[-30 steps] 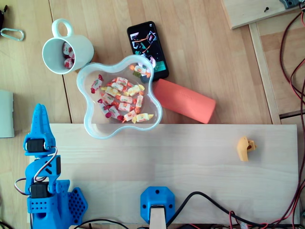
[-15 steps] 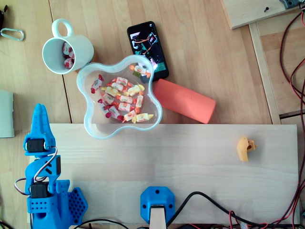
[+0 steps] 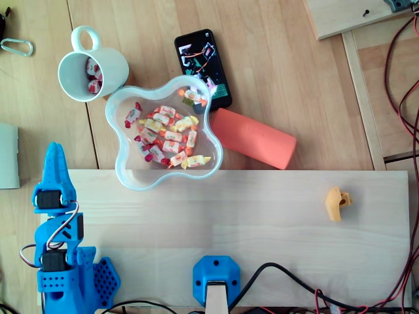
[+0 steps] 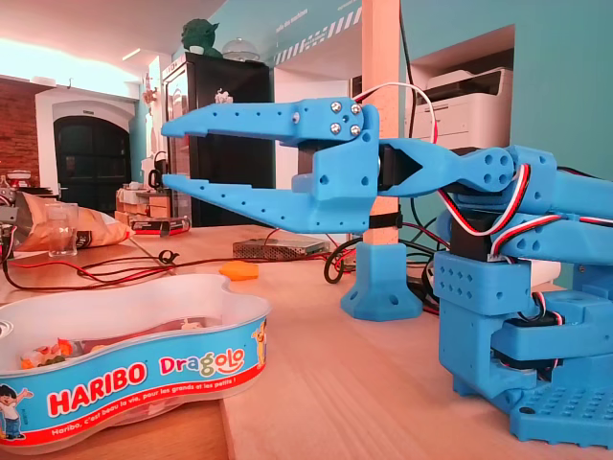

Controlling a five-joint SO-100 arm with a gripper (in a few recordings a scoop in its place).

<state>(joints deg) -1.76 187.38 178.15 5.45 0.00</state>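
Observation:
My blue gripper rests folded at the left end of the pale board, pointing toward the far side. In the fixed view the gripper stands open, its two long fingers apart with nothing between them. The nearest thing is a clear wavy bowl of several wrapped candies, to the right of the fingertips and apart from them. In the fixed view the bowl carries a Haribo label and sits below and in front of the gripper. A white mug with a few candies inside stands beyond the bowl.
A phone and an orange cylinder lie past the bowl. A small orange piece sits on the pale board at the right. A blue mount stands at the near edge. A carabiner lies far left; cables run along the right.

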